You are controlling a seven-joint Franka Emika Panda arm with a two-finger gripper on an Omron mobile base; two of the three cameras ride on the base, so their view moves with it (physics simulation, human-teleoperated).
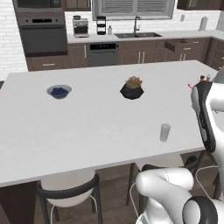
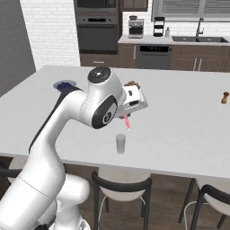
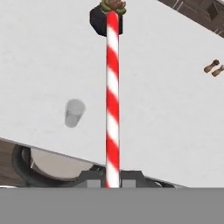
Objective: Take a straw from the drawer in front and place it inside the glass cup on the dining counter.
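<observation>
Fingers clamp one red-and-white striped straw; beyond it on the white table stand one clear glass cup and one dark plant pot.

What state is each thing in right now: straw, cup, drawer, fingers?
straw: clamped at its lower end, held above the counter, not in the cup
glass cup: upright on the dining counter, empty
drawer: pulled open
fingers: shut on the straw
</observation>
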